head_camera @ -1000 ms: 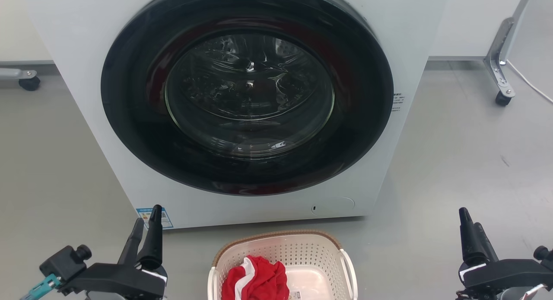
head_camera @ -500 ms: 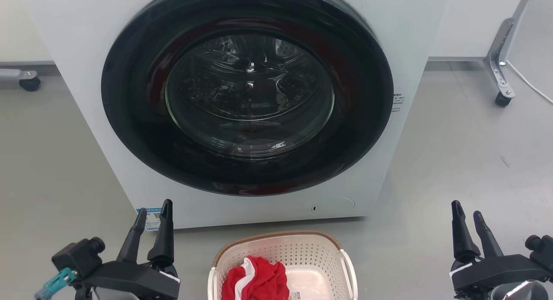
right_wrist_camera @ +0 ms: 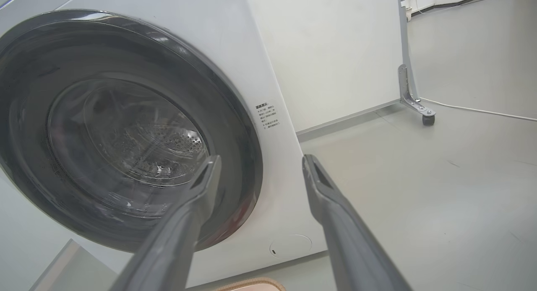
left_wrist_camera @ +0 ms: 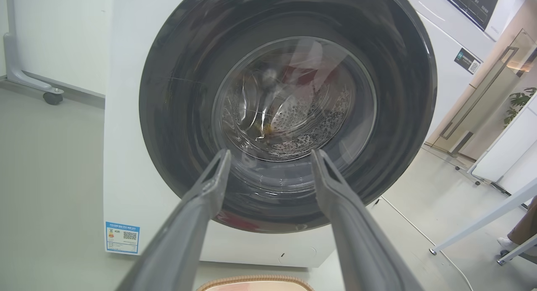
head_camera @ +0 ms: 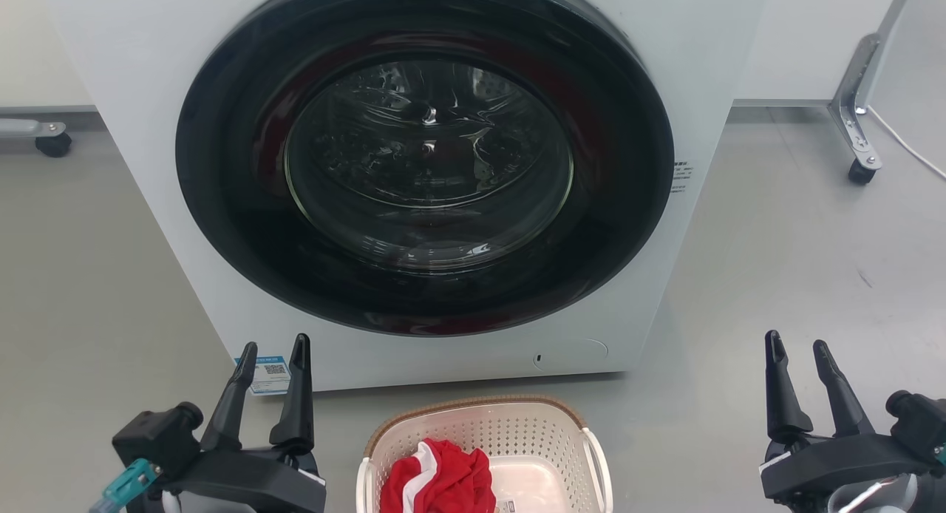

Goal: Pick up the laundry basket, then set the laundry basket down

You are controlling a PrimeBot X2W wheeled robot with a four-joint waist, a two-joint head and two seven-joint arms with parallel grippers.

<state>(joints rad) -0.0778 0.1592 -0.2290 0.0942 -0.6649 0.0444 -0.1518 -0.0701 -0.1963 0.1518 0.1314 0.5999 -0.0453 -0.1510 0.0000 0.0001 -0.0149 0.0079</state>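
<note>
The laundry basket (head_camera: 547, 432), cream-white and perforated with a brown woven-look rim and white side handles, stands on the floor at the bottom centre of the head view, holding a red and white garment (head_camera: 440, 477). Its brown rim (left_wrist_camera: 256, 279) peeks over the bottom edge of the left wrist view, and a sliver of the rim (right_wrist_camera: 251, 284) shows in the right wrist view. My left gripper (head_camera: 274, 347) stands open to the basket's left, apart from it. Well to the basket's right, my right gripper (head_camera: 797, 342) is open too. Both hold nothing.
A white front-loading washing machine (head_camera: 133, 69) with a shut dark round door (head_camera: 425, 154) stands just behind the basket. Grey floor spreads to both sides. A metal frame leg on a caster (head_camera: 857, 128) and a white cable (head_camera: 905, 143) lie at the right; another caster (head_camera: 52, 143) at the left.
Both grippers' fingers have stayed open. Both have risen in the head view, the left also shifting toward the basket. The basket has not moved.
</note>
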